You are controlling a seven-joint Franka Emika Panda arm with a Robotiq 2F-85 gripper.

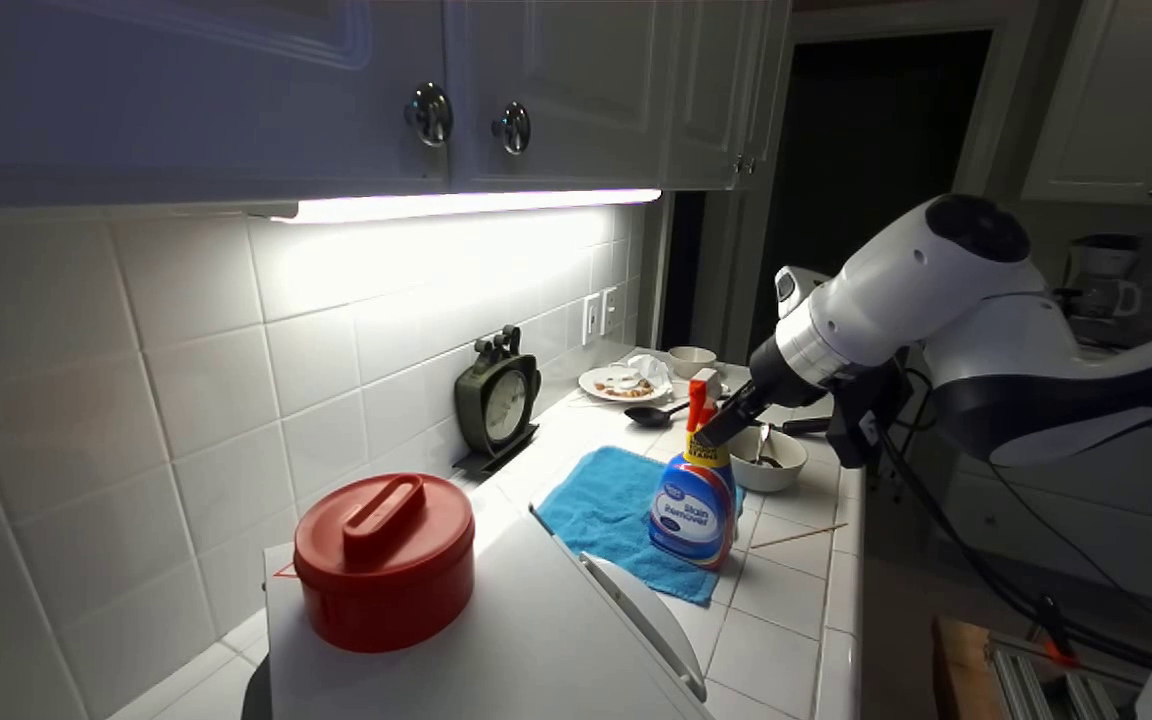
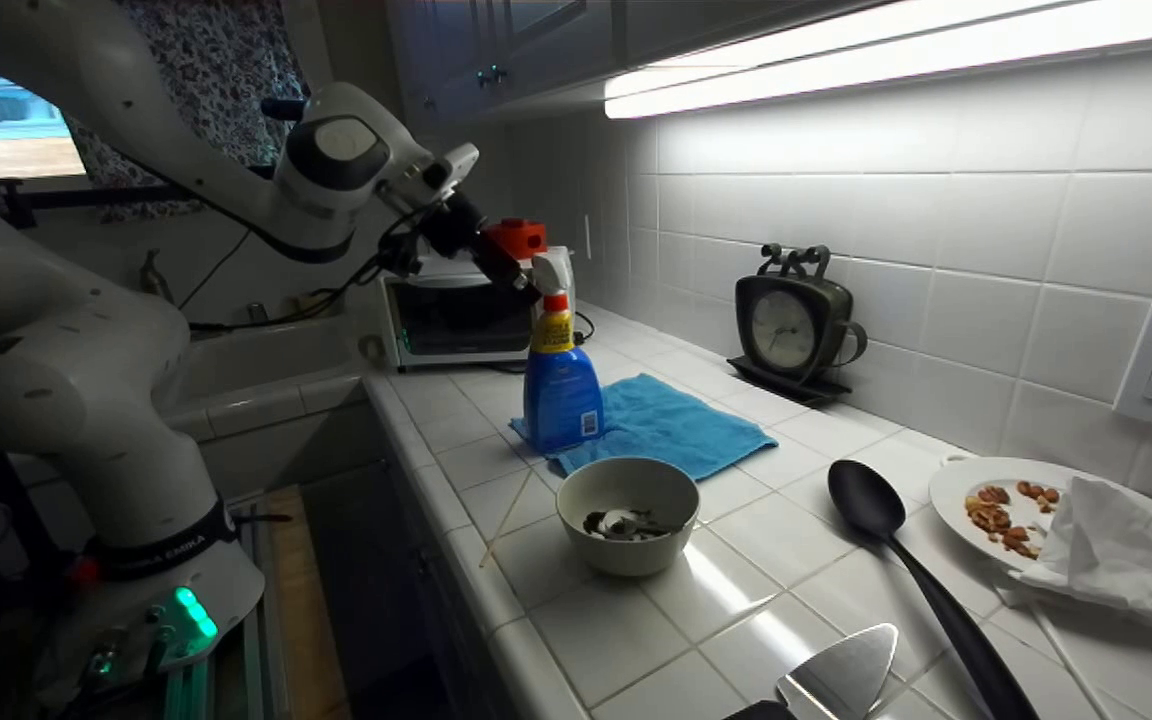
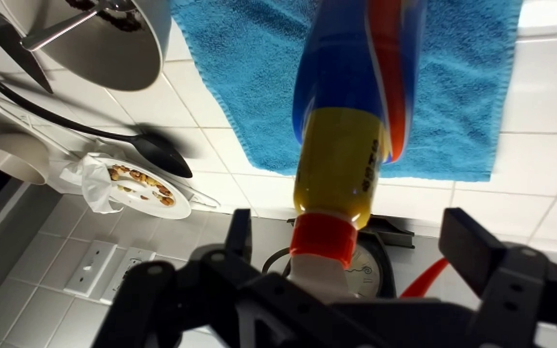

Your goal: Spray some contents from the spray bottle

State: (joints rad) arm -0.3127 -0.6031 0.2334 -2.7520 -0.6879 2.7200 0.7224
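The spray bottle [image 2: 561, 400] stands on a cloth [image 2: 681, 425] near a bowl [image 2: 626, 555].

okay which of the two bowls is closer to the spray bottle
The bowl beside the blue cloth, with a metal utensil in it, is closer to the spray bottle. The other bowl stands farther off, by the plate of nuts.

Your gripper [image 3: 347, 227] is spread, fingers [image 3: 469, 246] either side of the spray bottle [image 3: 348, 111], gaps visible at its red collar [image 3: 324, 237]. Its red trigger [image 3: 423, 280] shows right beside one finger; can't tell contact. You see the bottle against the blue cloth [image 3: 462, 96]. Also: bowl [image 3: 133, 72] with metal utensil [image 3: 61, 31], black spoon [image 3: 160, 153], nuts [image 3: 165, 199] on a plate [image 3: 179, 209], clock [image 3: 365, 273] behind the collar.
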